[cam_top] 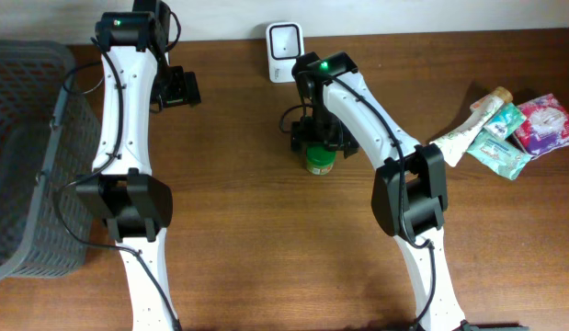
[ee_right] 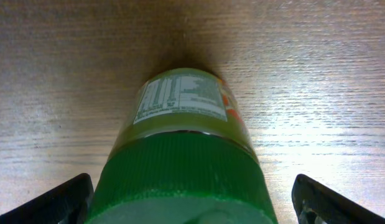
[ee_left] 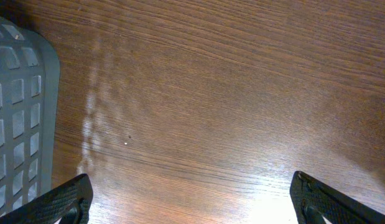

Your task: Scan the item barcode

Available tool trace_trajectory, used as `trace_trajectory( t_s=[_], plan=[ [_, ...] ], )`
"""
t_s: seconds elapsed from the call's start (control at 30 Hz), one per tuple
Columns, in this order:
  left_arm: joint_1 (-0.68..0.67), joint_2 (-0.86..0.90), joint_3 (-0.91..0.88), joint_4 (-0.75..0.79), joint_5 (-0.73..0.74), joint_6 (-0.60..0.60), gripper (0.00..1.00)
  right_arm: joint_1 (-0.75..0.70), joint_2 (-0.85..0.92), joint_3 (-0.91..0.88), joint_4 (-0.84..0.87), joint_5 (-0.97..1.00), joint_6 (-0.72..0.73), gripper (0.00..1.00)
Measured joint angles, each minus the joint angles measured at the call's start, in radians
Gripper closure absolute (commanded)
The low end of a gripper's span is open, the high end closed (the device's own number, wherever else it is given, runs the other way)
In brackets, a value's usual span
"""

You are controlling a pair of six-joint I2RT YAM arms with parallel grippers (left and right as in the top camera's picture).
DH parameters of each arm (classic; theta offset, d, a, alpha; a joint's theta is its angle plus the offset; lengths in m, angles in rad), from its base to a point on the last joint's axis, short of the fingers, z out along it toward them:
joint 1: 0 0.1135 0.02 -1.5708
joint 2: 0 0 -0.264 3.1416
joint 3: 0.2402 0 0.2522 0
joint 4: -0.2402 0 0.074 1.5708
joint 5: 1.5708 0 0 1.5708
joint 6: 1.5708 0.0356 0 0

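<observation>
Green-capped jar (ee_right: 186, 143): stands upright on the wooden table (cam_top: 247, 239), near centre, just in front of the white scanner (cam_top: 284, 51). Right gripper (ee_right: 192, 199): directly above the jar, fingers spread wide on either side of the cap with a gap on each side, holding nothing. Left gripper (ee_left: 192, 199): fully spread, empty, over bare wood beside the grey basket (cam_top: 27, 138) at the left edge. Assorted packets (cam_top: 505, 129): clustered at the right edge, well apart from the jar.

Bright glare washes the sharply focused table (ee_left: 267, 186).
</observation>
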Motion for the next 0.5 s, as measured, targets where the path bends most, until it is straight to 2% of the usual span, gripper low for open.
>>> trace_trajectory(
  t_s=[0.03,0.5],
  plan=[
    [0.000,0.000,0.000,0.000,0.000,0.000,0.01,0.000,0.000,-0.006,0.004,-0.015,0.019,0.22],
    [0.000,0.000,0.000,0.000,0.000,0.000,0.01,0.020,0.000,-0.006,0.032,0.013,0.054,0.22]
  ],
)
